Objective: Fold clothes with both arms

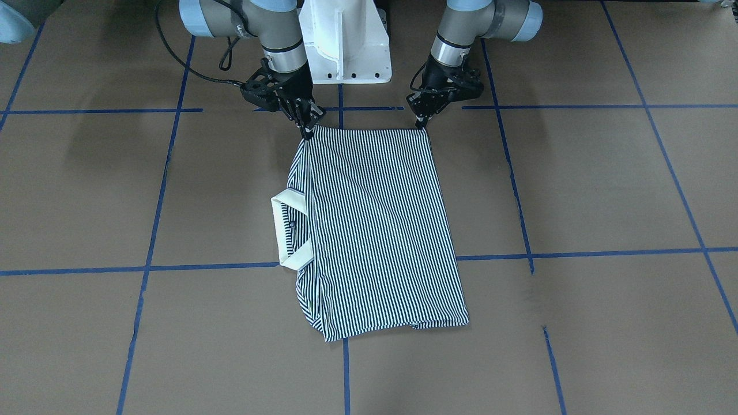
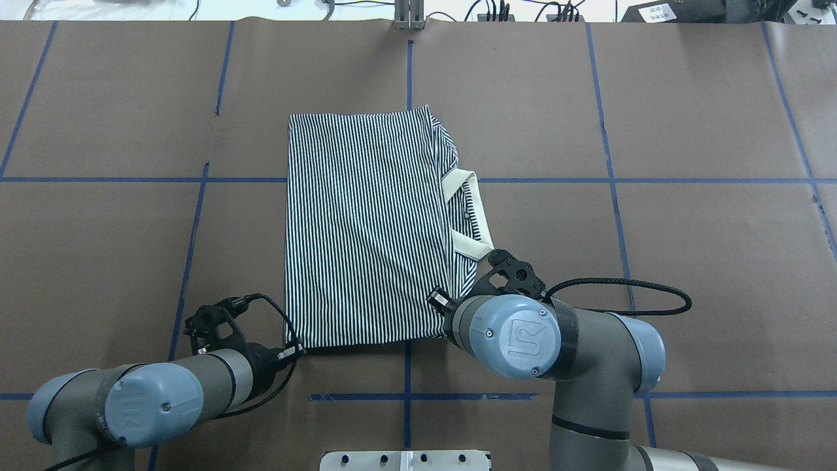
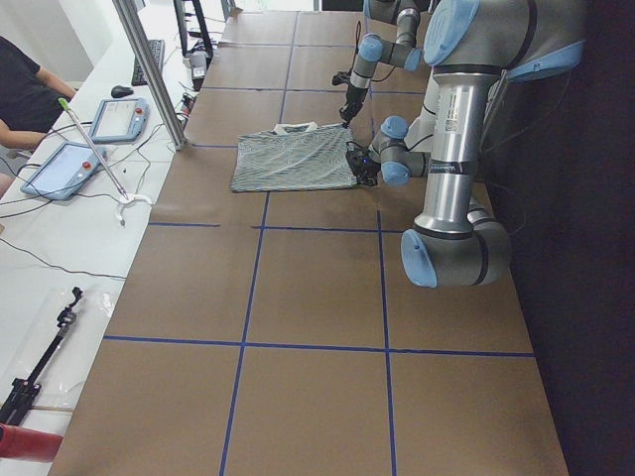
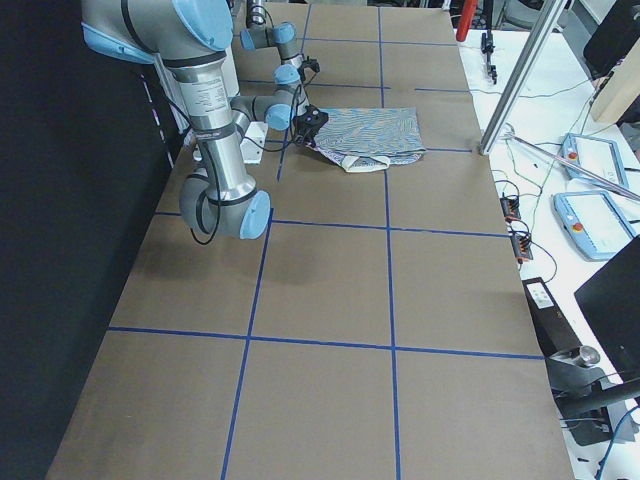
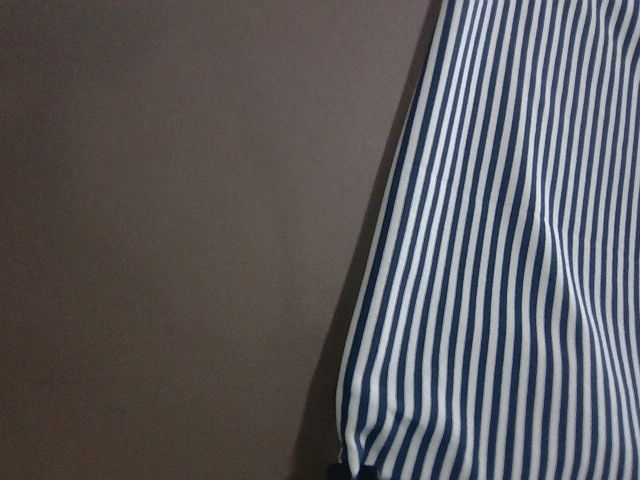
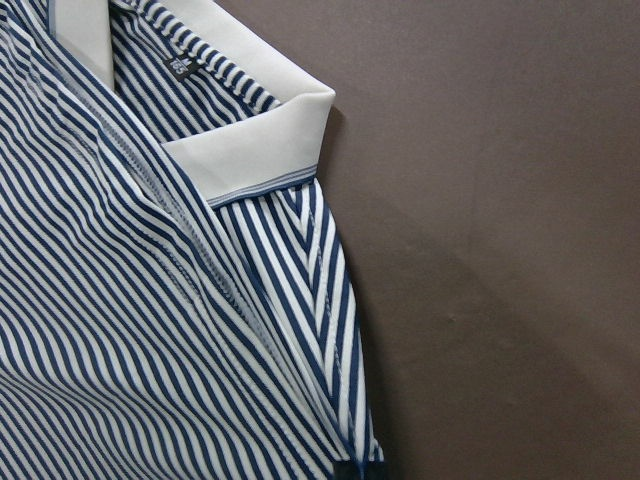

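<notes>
The navy-and-white striped polo shirt (image 1: 375,230) lies folded into a long rectangle on the brown table (image 1: 605,184). It also shows from overhead (image 2: 366,229). Its cream collar (image 1: 286,230) sticks out on my right side (image 2: 471,212). My left gripper (image 1: 422,124) is pinched shut on the shirt's near corner on my left (image 2: 293,348). My right gripper (image 1: 307,132) is pinched shut on the other near corner, below the collar; from overhead my own wrist hides it. Striped cloth (image 5: 500,250) fills the right part of the left wrist view. The right wrist view shows the collar (image 6: 260,130) and the cloth.
The white pedestal base (image 1: 346,40) stands just behind the grippers. Blue tape lines (image 1: 576,253) grid the table. A black cable (image 2: 628,284) loops off my right wrist. An operators' bench with tablets (image 3: 114,119) and a metal post (image 3: 149,69) lies past the far edge.
</notes>
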### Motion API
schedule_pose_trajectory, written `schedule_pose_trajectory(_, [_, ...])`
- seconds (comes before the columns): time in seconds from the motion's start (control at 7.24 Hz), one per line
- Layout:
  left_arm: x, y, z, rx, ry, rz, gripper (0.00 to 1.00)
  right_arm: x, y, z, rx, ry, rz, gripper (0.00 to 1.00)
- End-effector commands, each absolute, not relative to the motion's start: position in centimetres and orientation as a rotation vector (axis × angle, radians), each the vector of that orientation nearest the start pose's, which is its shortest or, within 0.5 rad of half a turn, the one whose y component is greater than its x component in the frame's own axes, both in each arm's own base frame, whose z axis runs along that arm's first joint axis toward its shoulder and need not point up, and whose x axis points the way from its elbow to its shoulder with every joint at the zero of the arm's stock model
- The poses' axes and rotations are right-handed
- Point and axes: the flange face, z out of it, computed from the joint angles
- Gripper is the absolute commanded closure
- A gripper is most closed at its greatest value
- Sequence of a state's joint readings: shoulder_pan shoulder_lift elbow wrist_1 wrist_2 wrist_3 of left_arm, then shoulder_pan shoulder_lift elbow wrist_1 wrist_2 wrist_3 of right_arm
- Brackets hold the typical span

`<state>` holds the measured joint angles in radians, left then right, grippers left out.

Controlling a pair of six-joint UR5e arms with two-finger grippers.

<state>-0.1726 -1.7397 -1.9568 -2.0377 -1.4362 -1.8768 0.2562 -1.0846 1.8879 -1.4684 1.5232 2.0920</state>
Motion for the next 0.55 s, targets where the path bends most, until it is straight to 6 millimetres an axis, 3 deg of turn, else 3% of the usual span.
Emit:
schedule_pose_trajectory(0.0, [49.8,-23.8,31.9,0.055,1.058,-0.506,1.0,-55.4,-28.9,23.9,-0.077,-0.928,0.744,1.0])
schedule_pose_trajectory(0.14, [47.7,-23.3,28.7,0.048,1.076,-0.502,1.0,-54.1,-28.6,24.3,-0.076,-0.929,0.746,1.0])
schedule_pose_trajectory(0.41, [44.6,-22.5,23.4,0.007,1.104,-0.549,1.0,-49.0,-24.1,24.4,-0.114,-0.973,0.733,1.0])
